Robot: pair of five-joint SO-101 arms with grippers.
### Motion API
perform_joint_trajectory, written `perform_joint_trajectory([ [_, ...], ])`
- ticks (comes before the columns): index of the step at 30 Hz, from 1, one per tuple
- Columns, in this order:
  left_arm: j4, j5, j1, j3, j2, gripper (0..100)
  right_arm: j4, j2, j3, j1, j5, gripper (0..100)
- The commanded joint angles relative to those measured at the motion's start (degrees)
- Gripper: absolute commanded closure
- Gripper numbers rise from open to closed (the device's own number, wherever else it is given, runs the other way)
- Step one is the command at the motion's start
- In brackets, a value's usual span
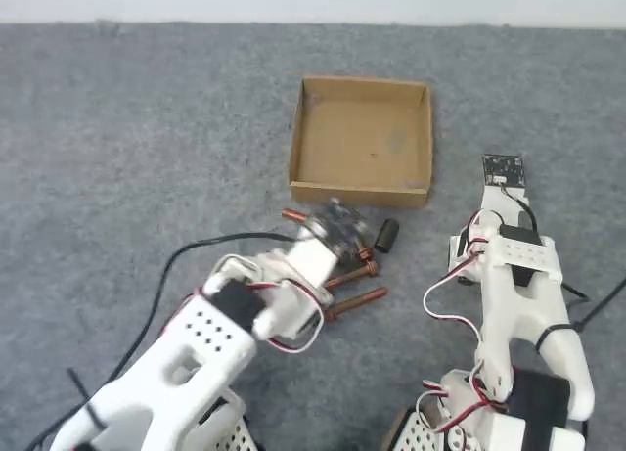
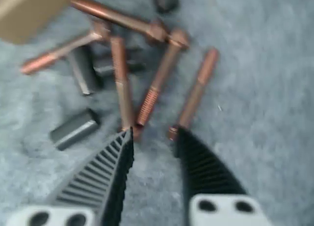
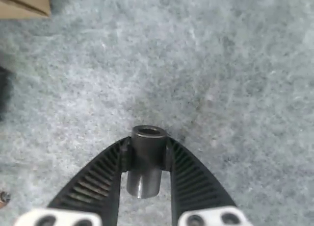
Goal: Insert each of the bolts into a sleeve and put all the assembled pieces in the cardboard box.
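Several copper bolts (image 2: 159, 81) lie in a loose pile on the grey carpet, with dark sleeves (image 2: 73, 129) among them. My left gripper (image 2: 153, 138) hangs open just above the near ends of two bolts, holding nothing. In the high view it (image 1: 337, 231) is over the pile, in front of the cardboard box (image 1: 362, 138). Two bolts (image 1: 352, 272) and a loose sleeve (image 1: 387, 235) show beside it. My right gripper (image 3: 147, 147) is shut on a dark sleeve (image 3: 147, 160), held upright with its bore facing up, above bare carpet. The right arm (image 1: 514, 255) stands to the right of the pile.
The cardboard box (image 1: 318, 89) has nothing in it; a corner of it (image 3: 24, 3) shows in the right wrist view. A black cable (image 1: 166, 275) trails left of the left arm. Grey carpet stretches out on all sides of the pile.
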Motion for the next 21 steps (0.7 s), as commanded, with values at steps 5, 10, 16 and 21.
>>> perform_joint_trajectory([
  [5,-7.6,-1.4,7.9,-1.9,7.4,80,-1.3,-3.6,-0.3,0.8,1.0,99.0],
  [10,-14.0,-1.5,10.5,0.2,13.4,80,-1.3,-3.6,-0.3,0.9,1.0,99.0],
  [16,-11.5,-4.3,7.3,-6.7,22.9,80,-1.0,-3.6,-0.3,0.9,1.0,99.0],
  [21,-9.0,-4.3,7.0,-12.2,29.8,83,-0.9,-3.6,-0.3,0.9,1.0,99.0],
])
